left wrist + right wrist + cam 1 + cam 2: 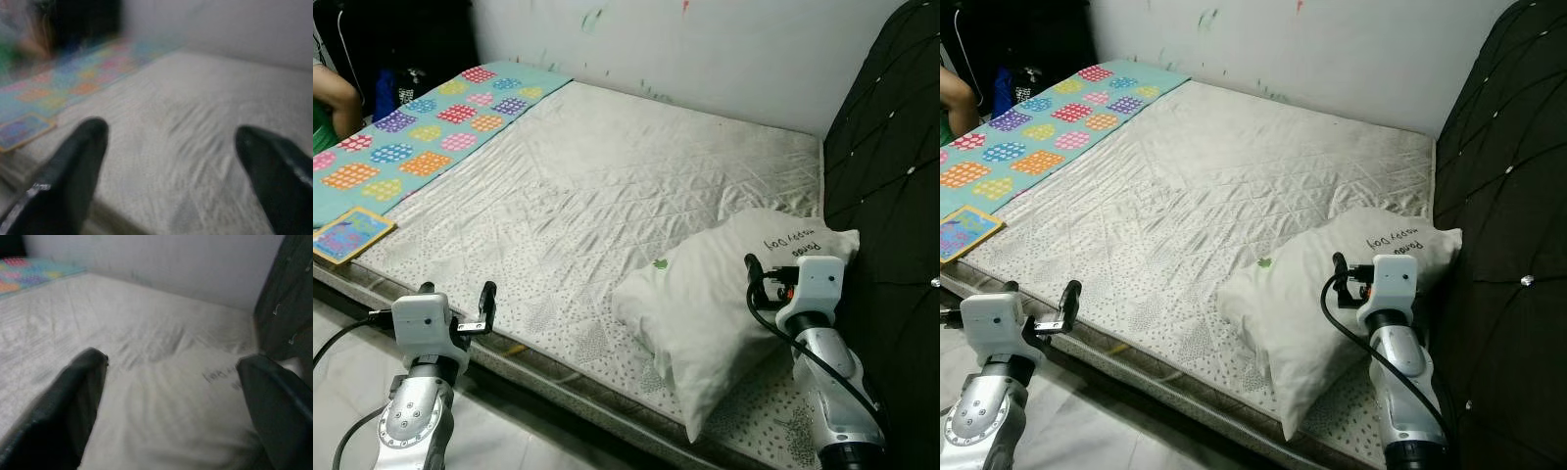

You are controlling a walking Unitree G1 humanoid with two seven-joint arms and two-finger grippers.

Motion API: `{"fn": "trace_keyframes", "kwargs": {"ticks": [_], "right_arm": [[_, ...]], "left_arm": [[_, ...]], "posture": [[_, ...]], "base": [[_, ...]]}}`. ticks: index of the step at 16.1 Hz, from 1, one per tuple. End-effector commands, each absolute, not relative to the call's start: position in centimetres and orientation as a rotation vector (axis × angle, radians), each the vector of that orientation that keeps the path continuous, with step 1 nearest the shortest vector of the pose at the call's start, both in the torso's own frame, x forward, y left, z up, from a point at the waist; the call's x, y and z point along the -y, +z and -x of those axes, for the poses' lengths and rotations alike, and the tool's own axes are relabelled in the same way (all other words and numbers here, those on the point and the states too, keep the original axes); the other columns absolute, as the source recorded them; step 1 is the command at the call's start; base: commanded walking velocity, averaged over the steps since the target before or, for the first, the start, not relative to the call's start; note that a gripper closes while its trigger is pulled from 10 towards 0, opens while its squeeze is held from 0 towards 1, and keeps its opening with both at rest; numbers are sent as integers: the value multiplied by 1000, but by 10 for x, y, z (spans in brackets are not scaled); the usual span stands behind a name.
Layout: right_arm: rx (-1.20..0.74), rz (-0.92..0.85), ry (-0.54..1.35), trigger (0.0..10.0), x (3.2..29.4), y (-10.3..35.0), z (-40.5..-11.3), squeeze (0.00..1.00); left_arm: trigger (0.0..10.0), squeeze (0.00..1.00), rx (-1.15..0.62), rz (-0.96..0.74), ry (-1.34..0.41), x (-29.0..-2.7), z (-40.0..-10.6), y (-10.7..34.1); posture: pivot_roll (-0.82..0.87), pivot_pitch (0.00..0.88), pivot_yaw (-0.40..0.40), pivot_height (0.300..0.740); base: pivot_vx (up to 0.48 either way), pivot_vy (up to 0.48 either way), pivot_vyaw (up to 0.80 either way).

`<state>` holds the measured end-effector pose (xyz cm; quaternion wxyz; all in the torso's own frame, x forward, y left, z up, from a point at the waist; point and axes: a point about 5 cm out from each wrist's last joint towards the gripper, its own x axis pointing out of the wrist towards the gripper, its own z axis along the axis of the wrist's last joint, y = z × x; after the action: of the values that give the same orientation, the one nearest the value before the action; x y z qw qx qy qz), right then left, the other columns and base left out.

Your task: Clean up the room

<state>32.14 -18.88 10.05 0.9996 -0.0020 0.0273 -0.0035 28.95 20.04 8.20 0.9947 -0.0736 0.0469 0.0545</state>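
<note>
White pillow lies at the bed's near right corner, beside the dark headboard. Right gripper hovers over it, jaws wide, holding nothing. Left gripper hangs at the bed's near edge, jaws spread, empty. A colourful mat and book line the left edge; open mattress between.
</note>
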Motion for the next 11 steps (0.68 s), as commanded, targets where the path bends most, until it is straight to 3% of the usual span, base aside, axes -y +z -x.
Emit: {"fn": "trace_keyframes", "kwargs": {"ticks": [1,7,11], "right_arm": [[-36,-28,171,10000,142,109,-332,0],[-36,-32,188,10000,139,110,-336,0],[-25,-22,275,10000,142,115,-327,0]], "left_arm": [[10000,0,-91,183,-32,-159,-312,95],[10000,0,-100,191,-30,-158,-319,92],[10000,0,-87,46,-85,-170,-300,93]], "posture": [[9,115,6,740],[6,115,3,740],[10,119,-1,740]], "base": [[0,0,0],[0,0,0],[0,0,0]]}}
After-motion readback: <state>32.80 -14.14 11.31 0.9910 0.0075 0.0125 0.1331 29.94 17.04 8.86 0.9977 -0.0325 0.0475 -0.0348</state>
